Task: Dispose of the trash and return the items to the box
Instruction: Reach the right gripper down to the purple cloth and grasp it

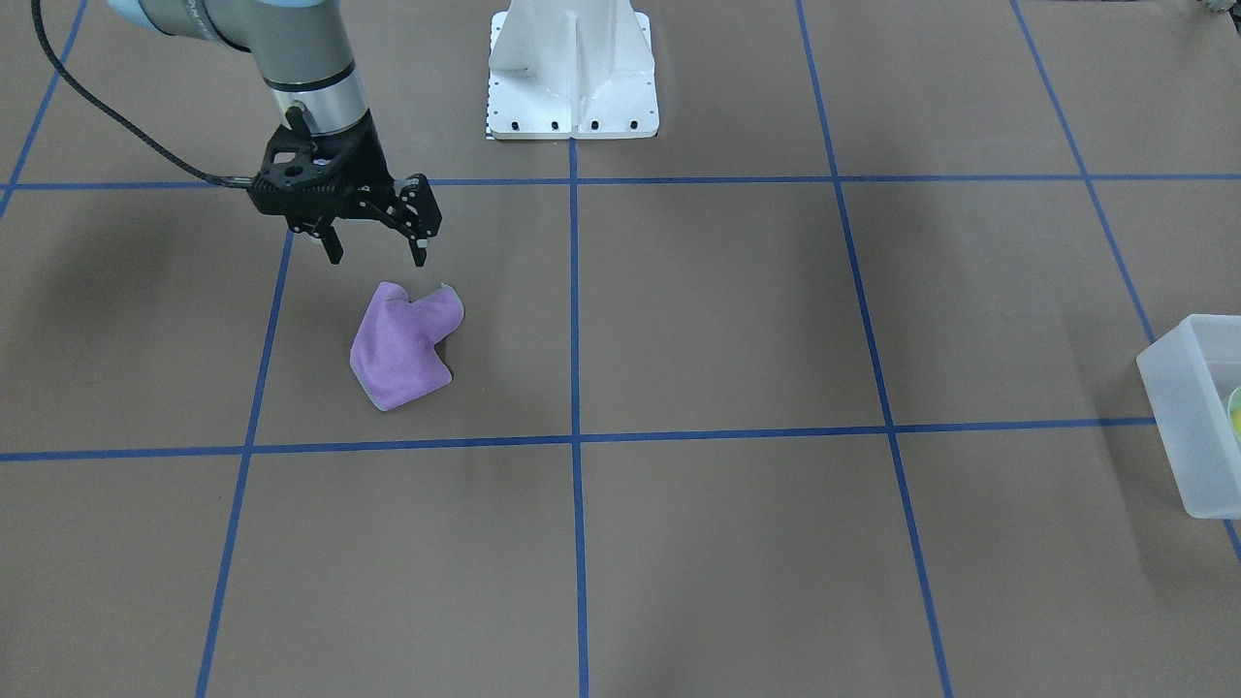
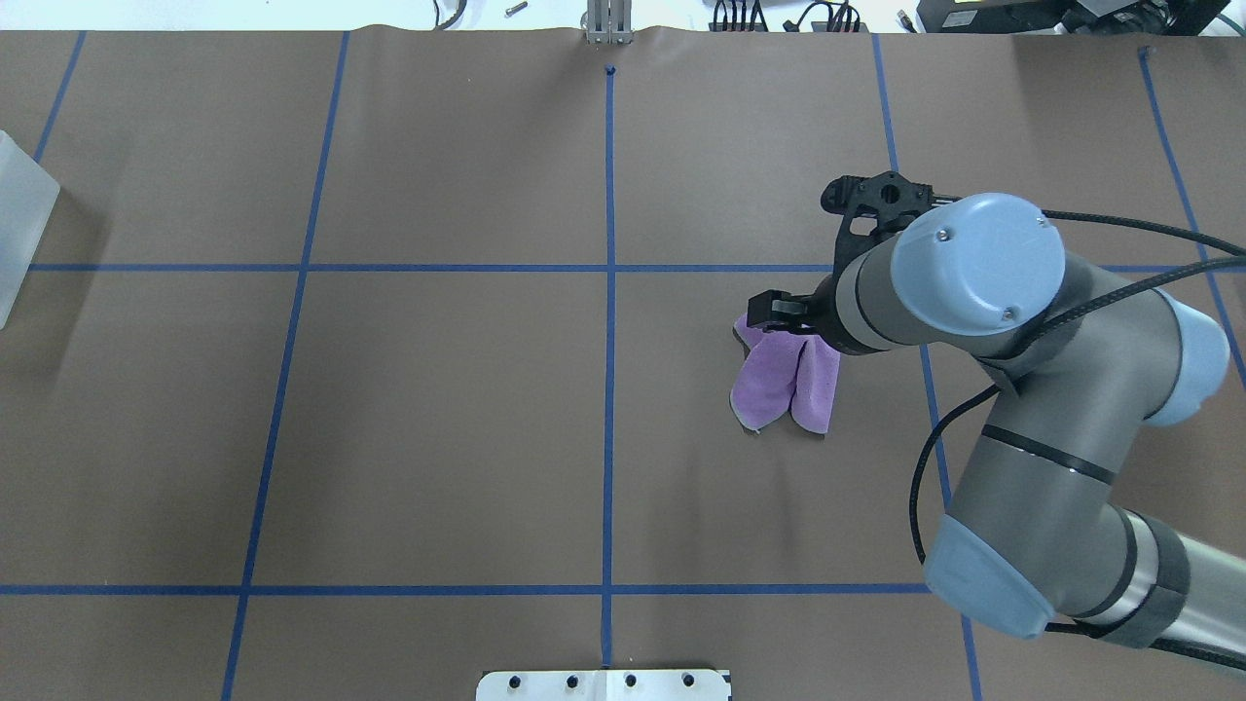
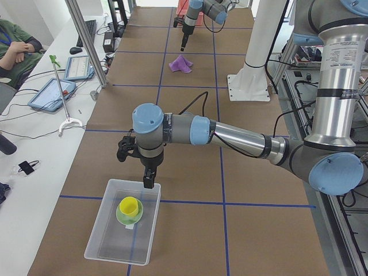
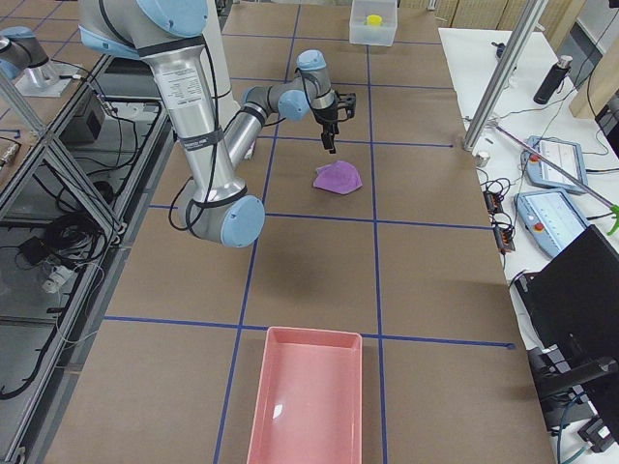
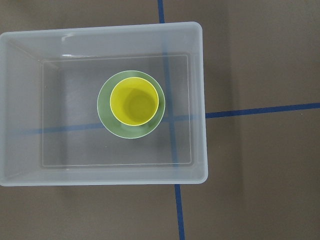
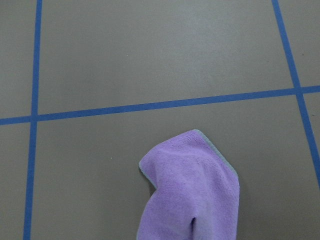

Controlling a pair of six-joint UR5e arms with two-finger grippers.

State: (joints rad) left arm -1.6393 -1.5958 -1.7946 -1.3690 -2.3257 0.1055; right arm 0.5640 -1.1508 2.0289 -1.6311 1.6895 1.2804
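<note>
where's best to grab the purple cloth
Pinch the raised fold near the middle of the purple cloth, coming straight down from above. It lies crumpled in a hump on the table, its edges lying flat. The open right pincer is nearest.

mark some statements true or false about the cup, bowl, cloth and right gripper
1. The yellow cup stands in the green bowl. True.
2. The bowl sits outside the box. False: it is inside the box.
3. The right gripper is shut on the purple cloth. False: it is open, above the cloth.
4. The cloth lies on the table, in no bin. True.
</note>
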